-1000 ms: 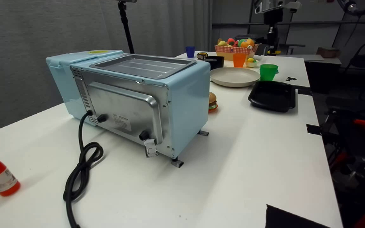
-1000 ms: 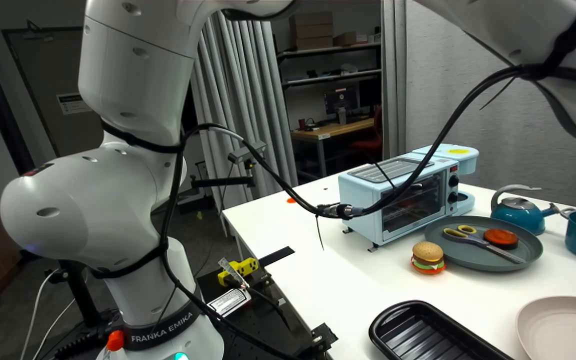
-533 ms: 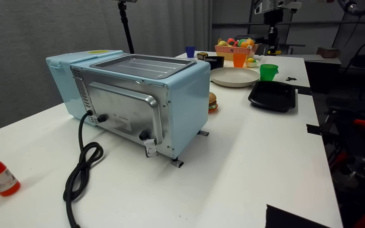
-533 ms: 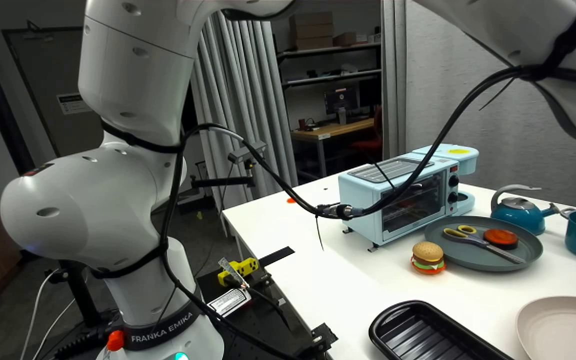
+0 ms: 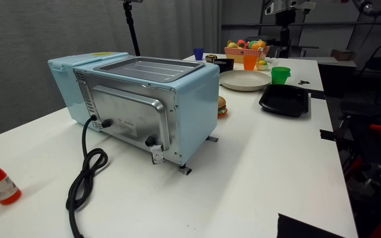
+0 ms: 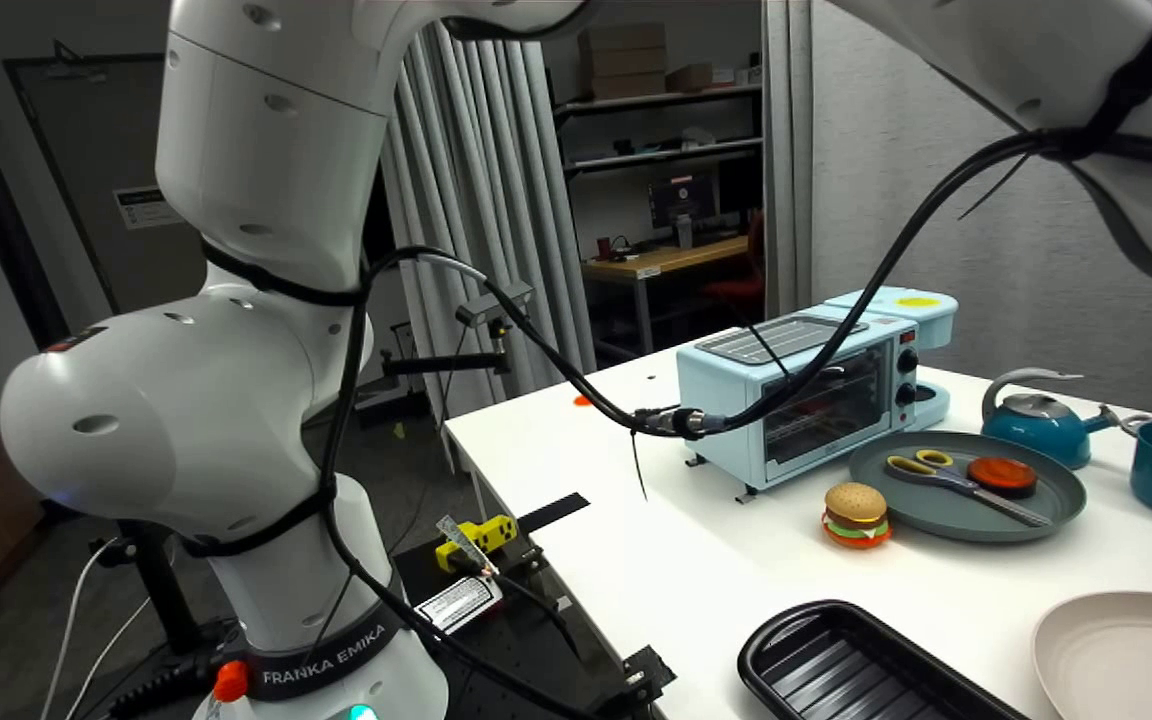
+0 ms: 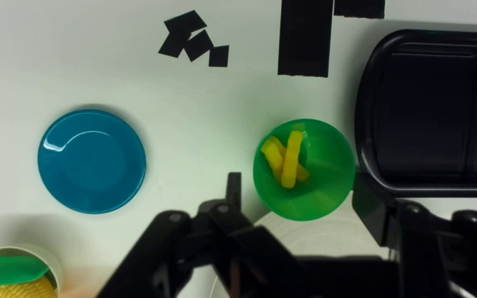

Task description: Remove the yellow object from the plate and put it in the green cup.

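Since yellow pieces [image 7: 291, 159] already lie inside the green cup [image 7: 329, 176], the pincer [image 7: 298, 190] hangs spread wide and empty, presumably having nothing left to carry.

The arm [image 6: 271, 170] arches high, its gripper [image 7: 299, 191] pointing down with fingers [image 7: 373, 209] spread apart.

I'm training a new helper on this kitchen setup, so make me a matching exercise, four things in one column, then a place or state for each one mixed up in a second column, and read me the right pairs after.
Things:
1. Gripper
2. Yellow strips
3. Toy burger
4. Scissors

Places or states:
A. Lying on the grey plate
B. Standing open
C. Resting on the white tabletop
D. Inside the green cup

Right pairs: 1-B, 2-D, 3-C, 4-A.
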Motion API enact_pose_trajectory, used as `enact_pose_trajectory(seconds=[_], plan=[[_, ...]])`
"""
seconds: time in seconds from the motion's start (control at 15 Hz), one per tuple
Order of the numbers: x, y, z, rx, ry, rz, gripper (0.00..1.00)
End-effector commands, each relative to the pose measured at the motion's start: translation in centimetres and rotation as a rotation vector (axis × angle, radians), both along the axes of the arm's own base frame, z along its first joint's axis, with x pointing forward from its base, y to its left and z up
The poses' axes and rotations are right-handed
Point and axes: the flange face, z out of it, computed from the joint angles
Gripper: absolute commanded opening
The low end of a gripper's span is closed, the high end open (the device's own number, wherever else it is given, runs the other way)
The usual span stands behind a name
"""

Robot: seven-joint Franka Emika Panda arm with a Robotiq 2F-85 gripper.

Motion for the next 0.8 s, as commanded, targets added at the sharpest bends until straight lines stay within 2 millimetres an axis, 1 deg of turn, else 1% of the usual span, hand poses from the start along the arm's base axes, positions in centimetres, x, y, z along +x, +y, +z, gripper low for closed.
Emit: enact_pose_trajectory(seconds=[0.0, 0.2, 0.47, 0.73], plan=[[-0.7, 0.2, 1.0, 0.023, -0.029, 0.012, 0.99], [-0.5, 0.3, 1.0, 0.024, -0.062, -0.039, 1.0], [0.0, 0.3, 1.0, 0.045, -0.151, -0.143, 1.0], [0.6, 0.2, 1.1, 0.058, -0.242, -0.201, 1.0]])
